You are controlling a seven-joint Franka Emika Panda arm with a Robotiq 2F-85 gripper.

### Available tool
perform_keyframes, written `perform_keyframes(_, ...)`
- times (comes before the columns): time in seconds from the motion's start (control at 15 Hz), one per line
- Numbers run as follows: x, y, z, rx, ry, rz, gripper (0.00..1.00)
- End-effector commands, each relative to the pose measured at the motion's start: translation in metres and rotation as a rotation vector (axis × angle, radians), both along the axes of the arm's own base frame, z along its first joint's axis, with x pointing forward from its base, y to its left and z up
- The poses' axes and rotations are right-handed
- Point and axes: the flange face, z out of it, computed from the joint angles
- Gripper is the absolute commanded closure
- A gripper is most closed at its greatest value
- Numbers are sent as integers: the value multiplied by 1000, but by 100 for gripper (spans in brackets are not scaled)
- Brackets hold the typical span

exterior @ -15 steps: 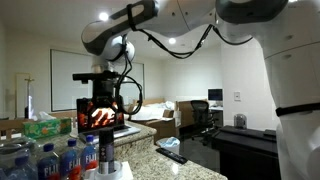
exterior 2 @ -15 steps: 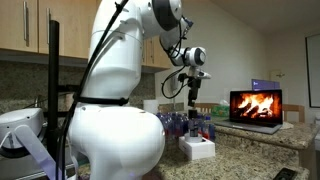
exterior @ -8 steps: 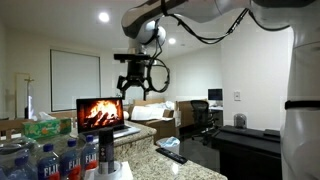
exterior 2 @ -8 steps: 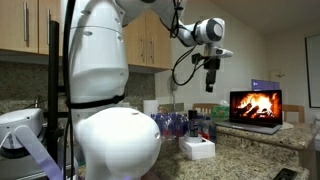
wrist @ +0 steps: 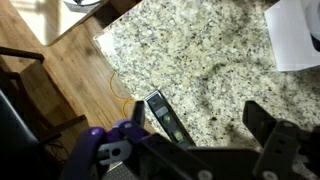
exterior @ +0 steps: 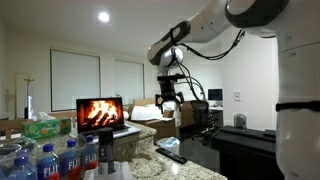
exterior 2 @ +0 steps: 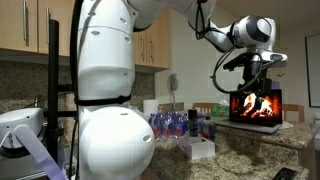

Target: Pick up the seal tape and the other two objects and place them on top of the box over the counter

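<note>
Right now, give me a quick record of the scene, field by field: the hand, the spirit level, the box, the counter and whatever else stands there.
hand: open, empty, above the counter
spirit level: flat, black, lying on the counter near its edge, untouched
box: low, white, on the counter near the water bottles
counter: light speckled granite look
water bottles: cluster, blue labels
laptop: open, screen shows a fire
</note>
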Motion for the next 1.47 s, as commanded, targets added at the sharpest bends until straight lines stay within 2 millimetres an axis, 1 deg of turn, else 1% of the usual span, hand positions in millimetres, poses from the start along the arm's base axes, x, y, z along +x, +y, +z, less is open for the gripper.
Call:
perform_keyframes(0.0, 3, -5, -6, 3, 12, 13, 0)
perform_keyframes(0.13, 7, -4, -8, 4, 19, 24, 0)
perform_keyframes(0.4, 8, -1, -3, 3, 13, 30, 0)
perform_keyframes(0.53, 19, -1, -6, -76, -10, 35, 0)
perform_keyframes(0.67, 32, -5, -22, -156, 12, 69, 0)
perform_keyframes(0.73, 39, -9, -34, -182, 12, 99, 0)
perform_keyframes(0.93, 56, -12, -77, -222, 53, 163, 0)
perform_keyframes(1.0, 60, -16, -94, -221, 60, 190, 0)
perform_keyframes(1.13, 67, -28, -119, -224, 62, 228, 0)
perform_keyframes(1.2, 69, -32, -127, -224, 54, 250, 0)
perform_keyframes(1.33, 71, -46, -144, -238, 17, 315, 0)
perform_keyframes(1.4, 72, -52, -148, -249, -5, 353, 0)
